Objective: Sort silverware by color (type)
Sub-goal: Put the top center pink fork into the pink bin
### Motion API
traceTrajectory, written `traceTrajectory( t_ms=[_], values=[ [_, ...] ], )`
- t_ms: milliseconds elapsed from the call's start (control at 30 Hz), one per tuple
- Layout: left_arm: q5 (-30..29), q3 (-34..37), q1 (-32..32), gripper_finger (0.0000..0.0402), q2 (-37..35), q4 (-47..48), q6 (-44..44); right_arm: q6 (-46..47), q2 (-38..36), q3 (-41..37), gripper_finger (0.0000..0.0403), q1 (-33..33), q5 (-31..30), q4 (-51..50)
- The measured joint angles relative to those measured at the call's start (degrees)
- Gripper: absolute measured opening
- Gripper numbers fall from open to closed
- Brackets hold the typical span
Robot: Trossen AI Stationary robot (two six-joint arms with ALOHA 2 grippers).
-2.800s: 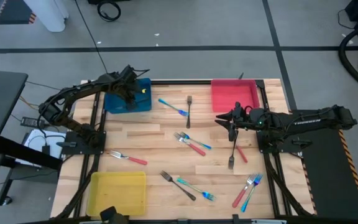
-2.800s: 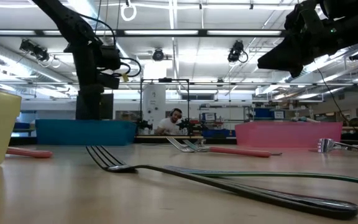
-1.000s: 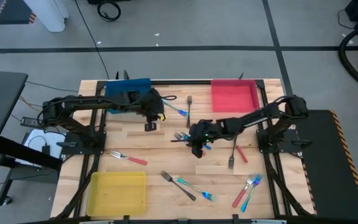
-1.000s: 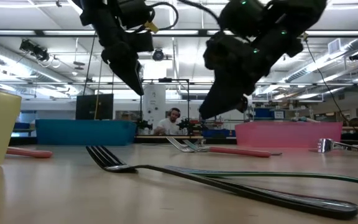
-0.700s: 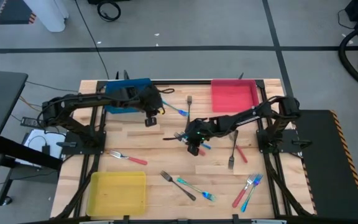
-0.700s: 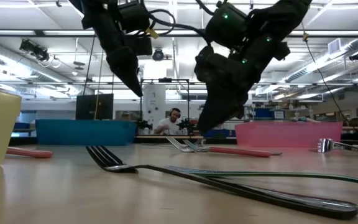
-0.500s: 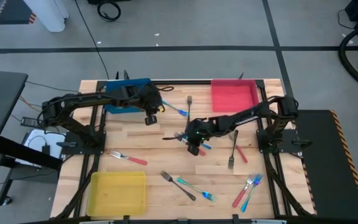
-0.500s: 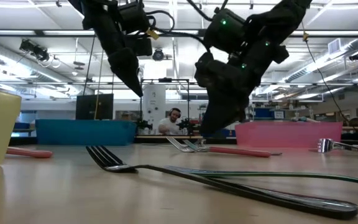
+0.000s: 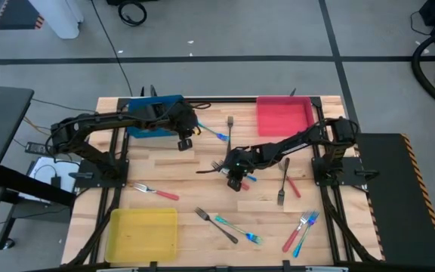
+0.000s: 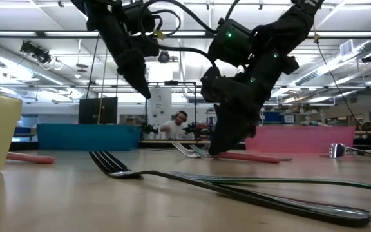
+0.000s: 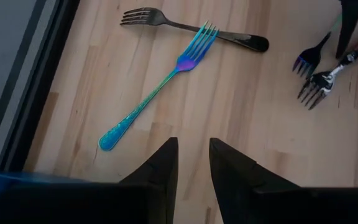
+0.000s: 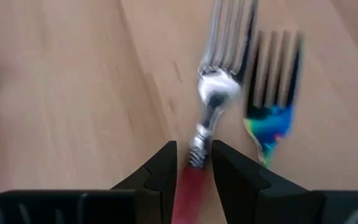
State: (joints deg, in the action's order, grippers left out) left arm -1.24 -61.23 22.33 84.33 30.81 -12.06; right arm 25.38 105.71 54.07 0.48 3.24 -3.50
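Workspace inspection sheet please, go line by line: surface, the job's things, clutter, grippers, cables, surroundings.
Surface: pale wooden plank tabletop inside a black frame.
Job's things: slim forks scattered loose; an iridescent blue fork lies across an all-dark metal fork; a red-handled fork with a silver head beside a rainbow-tinted fork; none seen in a tray.
Clutter: flat square blue tray, red tray, yellow tray.
Grippers: left gripper open, above bare wood near the blue tray; right gripper low at mid-table, open, fingers either side of the red-handled fork's neck.
Cables: black cable on the floor beyond the table.
Surroundings: grey floor; a person far behind.
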Motion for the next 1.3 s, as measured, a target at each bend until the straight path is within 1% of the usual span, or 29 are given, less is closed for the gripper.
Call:
traceTrajectory(
  t_ms=[133, 233, 333, 400, 567, 667, 933, 1067, 1200, 1300],
  values=[
    [0.0, 0.0, -0.1, 0.0091, 0.0, 0.5, 1.0, -1.4, 0.1, 0.1, 0.0109, 0.5, -0.8, -0.5],
    [0.0, 0.0, -0.1, 0.0091, 0.0, 0.7, 2.2, -1.6, 0.1, 0.1, 0.0109, 0.6, -2.4, -0.8],
    [0.0, 0.0, -0.1, 0.0091, 0.0, 0.7, 2.8, -1.6, 0.5, 0.2, 0.0107, 0.6, -2.6, -1.1],
    [0.0, 0.0, -0.1, 0.0091, 0.0, 0.7, 2.9, -1.6, 0.8, 0.2, 0.0098, 0.6, -2.5, -1.2],
    [0.0, 0.0, -0.1, 0.0091, 0.0, 0.6, 2.8, -1.5, 0.9, 0.1, 0.0058, 0.5, -3.0, -1.2],
    [0.0, 0.0, -0.1, 0.0091, 0.0, 0.6, 2.8, -1.4, 0.9, 0.1, 0.0041, 0.2, -3.0, -1.1],
    [0.0, 0.0, -0.1, 0.0091, 0.0, 0.7, 2.8, -1.5, 0.5, 0.0, 0.0042, 0.2, -1.9, -0.1],
    [0.0, 0.0, -0.1, 0.0091, 0.0, 0.8, 2.7, -2.4, -2.1, -0.4, 0.0041, 0.2, -1.8, -2.3],
    [0.0, 0.0, -0.1, 0.0091, 0.0, 0.9, 2.7, -4.8, -6.9, -0.2, 0.0041, -0.1, -1.8, -3.6],
    [0.0, 0.0, 0.0, 0.0091, 0.0, 0.9, 2.8, -7.3, -10.9, -0.2, 0.0041, -0.9, -2.2, -7.2]
  ],
)
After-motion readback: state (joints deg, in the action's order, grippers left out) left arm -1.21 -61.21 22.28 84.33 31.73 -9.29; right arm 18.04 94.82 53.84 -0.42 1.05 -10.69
